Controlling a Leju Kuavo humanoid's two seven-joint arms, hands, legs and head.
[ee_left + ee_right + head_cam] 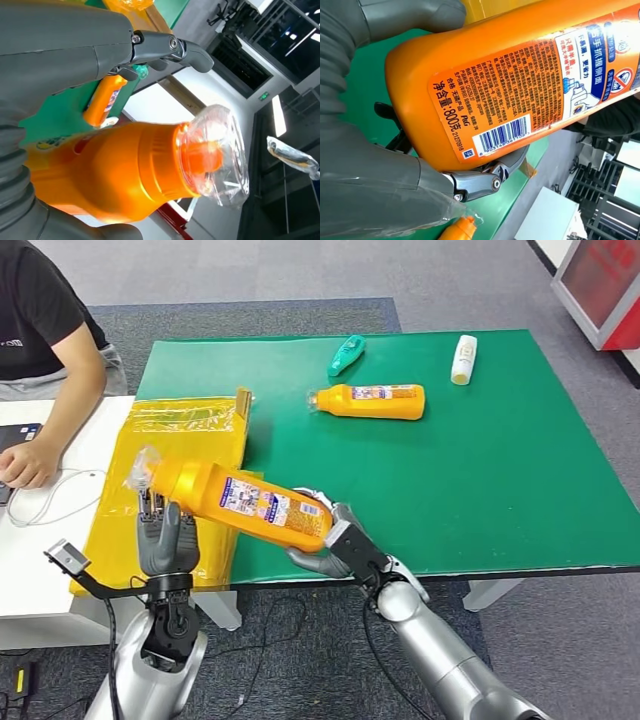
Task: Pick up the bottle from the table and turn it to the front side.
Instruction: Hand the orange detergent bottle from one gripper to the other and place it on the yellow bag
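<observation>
Head view, lower centre of the frame: an orange bottle (241,502) is held clear of the green table (490,470), lying nearly level with its plastic-wrapped cap toward the left of the frame and its base toward the lower centre. The right hand (336,540) grasps the base end, its fingers wrapped under and around the bottle; the right wrist view shows the barcode and fine-print label turned toward the camera, with a finger lying along the edge beside the barcode. The left hand (162,535) stands upright under the neck end with its fingers apart; in the left wrist view the neck lies between thumb and fingers, yet whether they touch it cannot be told, so its state is left undecided. As judged from these views, the pick-up is done, and the turn is not finished, since the printed back label faces up and toward the robot; rotation about the long axis appears to remain. A second orange bottle (371,400), a teal bottle (346,354) and a white bottle (463,359) lie on the table in the upper centre and upper right. A yellow-taped cardboard box lies at left centre, and a person's arm (56,410) rests at upper left.
</observation>
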